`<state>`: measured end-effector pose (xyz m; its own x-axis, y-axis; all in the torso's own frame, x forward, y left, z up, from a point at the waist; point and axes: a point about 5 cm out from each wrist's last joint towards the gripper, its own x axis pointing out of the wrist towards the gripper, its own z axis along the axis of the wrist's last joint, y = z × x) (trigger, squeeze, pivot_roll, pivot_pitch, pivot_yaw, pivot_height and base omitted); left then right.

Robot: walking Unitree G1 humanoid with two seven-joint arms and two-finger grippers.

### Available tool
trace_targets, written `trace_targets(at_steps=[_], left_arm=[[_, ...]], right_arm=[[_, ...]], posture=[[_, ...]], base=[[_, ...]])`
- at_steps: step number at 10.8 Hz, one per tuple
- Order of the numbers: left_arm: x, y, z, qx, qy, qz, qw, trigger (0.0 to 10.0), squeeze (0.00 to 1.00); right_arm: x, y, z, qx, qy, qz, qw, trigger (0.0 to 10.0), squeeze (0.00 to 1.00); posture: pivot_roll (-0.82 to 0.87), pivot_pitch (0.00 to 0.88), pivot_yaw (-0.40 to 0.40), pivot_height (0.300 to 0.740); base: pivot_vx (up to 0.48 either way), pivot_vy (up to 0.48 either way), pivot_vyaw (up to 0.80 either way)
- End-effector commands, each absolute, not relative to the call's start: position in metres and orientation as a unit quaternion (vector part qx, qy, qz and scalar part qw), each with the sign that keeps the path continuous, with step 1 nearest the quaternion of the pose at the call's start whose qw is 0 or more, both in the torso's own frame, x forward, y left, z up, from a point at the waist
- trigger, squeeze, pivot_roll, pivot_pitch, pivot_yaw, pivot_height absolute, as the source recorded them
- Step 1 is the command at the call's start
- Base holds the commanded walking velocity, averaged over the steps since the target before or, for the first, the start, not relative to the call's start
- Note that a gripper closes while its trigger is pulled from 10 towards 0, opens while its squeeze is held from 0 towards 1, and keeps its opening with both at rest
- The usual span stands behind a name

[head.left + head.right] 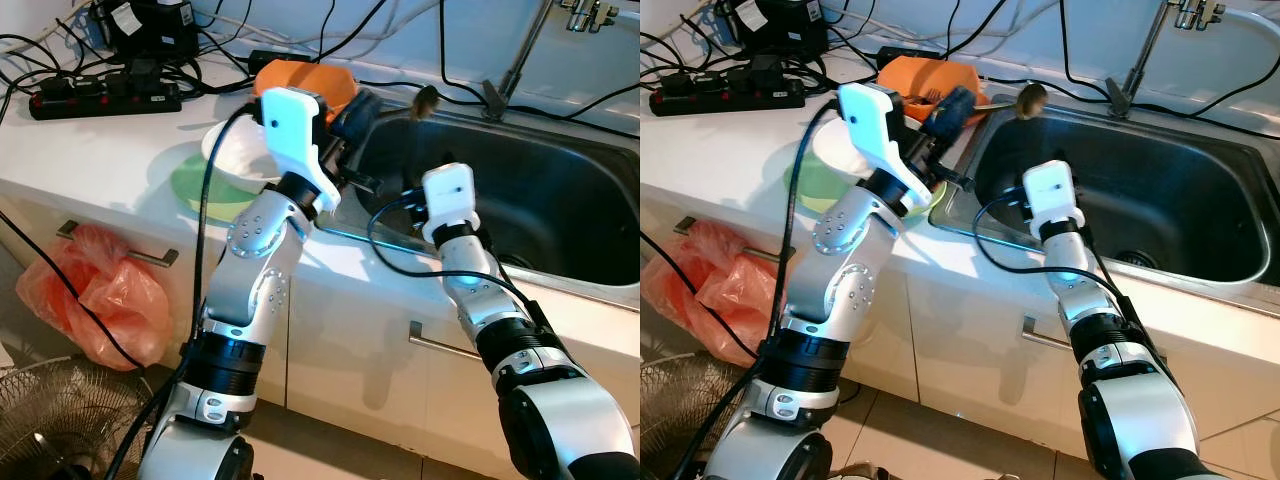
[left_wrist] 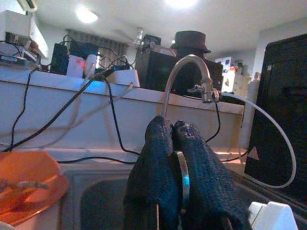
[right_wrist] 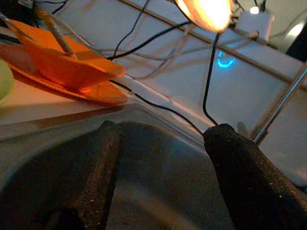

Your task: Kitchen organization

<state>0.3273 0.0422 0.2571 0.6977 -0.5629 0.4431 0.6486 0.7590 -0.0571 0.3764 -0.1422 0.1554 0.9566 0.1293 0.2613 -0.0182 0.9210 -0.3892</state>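
Steel, thin and slippery, the spoon sits pinched at its handle between the left gripper fingers, while the right gripper fingers spread above the sink.

No legible text, brand, label or number anywhere. Black box in left wrist view carries pale triangle mark, no letters readable. Blue glowing curved mark on white wall in right wrist view: shape only, not readable as character. Power strip on desk: markings too small to read.
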Motion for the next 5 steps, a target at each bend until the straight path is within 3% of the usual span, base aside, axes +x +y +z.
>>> trace_targets(at_steps=[1, 5], left_arm=[[0.325, 0.036, 0.255, -0.108, -0.194, -0.349, 0.91, 10.0, 0.0], [0.324, 0.03, 0.245, -0.102, -0.156, -0.361, 0.914, 10.0, 0.0]], right_arm=[[0.376, -0.145, 0.162, -0.214, -0.161, 0.032, 0.963, 10.0, 0.0], [0.376, -0.144, 0.162, -0.224, -0.167, 0.025, 0.96, 10.0, 0.0]], posture=[[0.08, 0.035, -0.039, 0.74], [0.08, 0.047, -0.038, 0.74]], base=[[0.0, 0.0, 0.0], [0.0, 0.0, 0.0]])
